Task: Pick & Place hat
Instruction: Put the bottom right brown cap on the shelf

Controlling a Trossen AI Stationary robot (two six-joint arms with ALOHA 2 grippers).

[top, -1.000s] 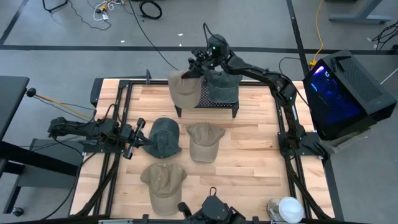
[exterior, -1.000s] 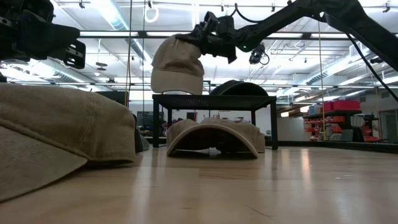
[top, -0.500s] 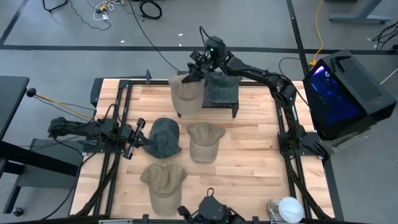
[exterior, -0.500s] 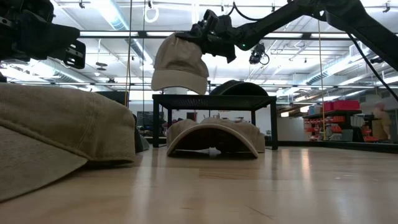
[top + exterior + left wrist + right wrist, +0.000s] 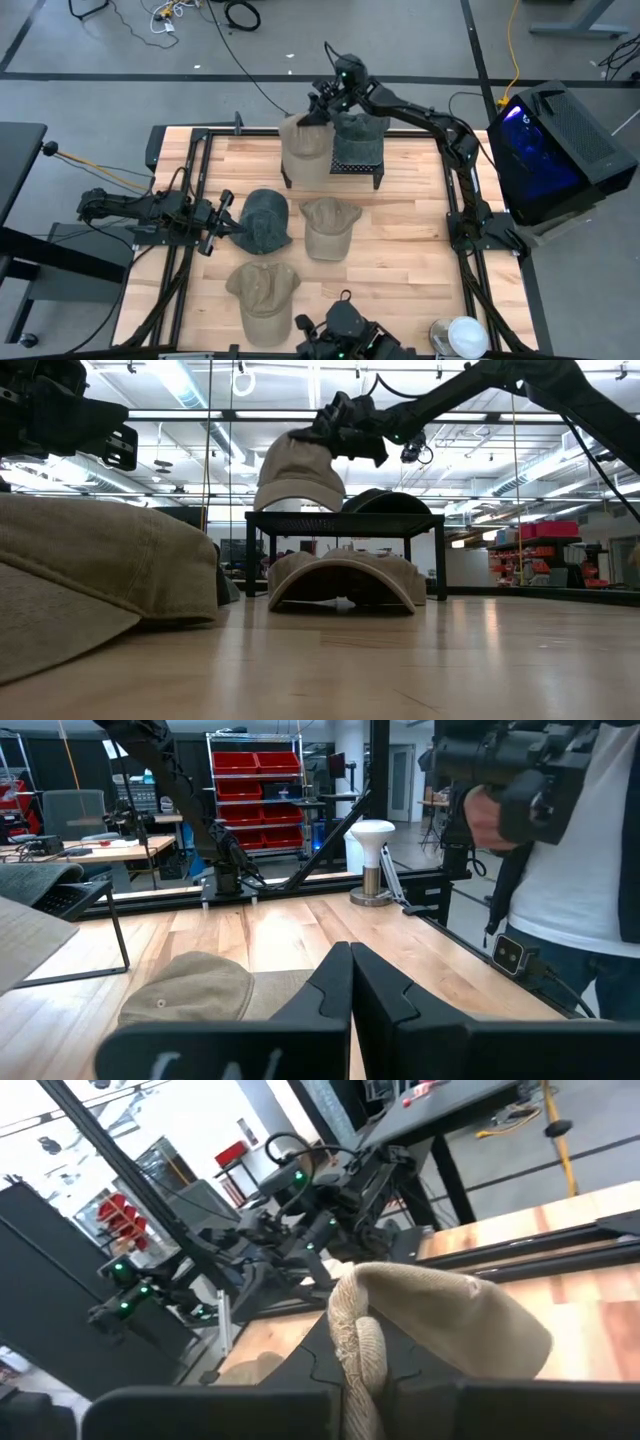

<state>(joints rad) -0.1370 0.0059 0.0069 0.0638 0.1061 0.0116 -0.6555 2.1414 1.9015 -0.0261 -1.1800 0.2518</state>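
A: Where is the hat [image 5: 303, 139] at this point?

B: It is a tan cap hanging from the right gripper [image 5: 322, 106] over the left end of the small black rack [image 5: 356, 166] at the far side of the desk [image 5: 410, 250]; in the low view its brim [image 5: 296, 501] sits just above the rack's top, and whether it touches I cannot tell.

A: And how is the gripper holding it?

B: Clenched on the crown; the right wrist view shows a bunched fold of tan cloth [image 5: 362, 1342] pinched between the two dark fingers [image 5: 310, 1370], with the rest of the cap swelling out beyond them.

A: What else is on the rack?

B: A grey cap [image 5: 358, 139] lies on its right part, just beside the tan one; under and in front of it, on the desk, are three more: a dark green cap [image 5: 265, 219], a khaki cap [image 5: 329, 226] beside that, and another tan cap [image 5: 263, 291] nearer the front edge.

A: The left arm?

B: It waits raised at the desk's left side; the left gripper [image 5: 226, 219] is held well above the desk, beside the dark green cap only as seen from above, its fingers [image 5: 330, 995] pressed together and holding nothing; past them a person in a white shirt [image 5: 570, 850] stands by the desk.
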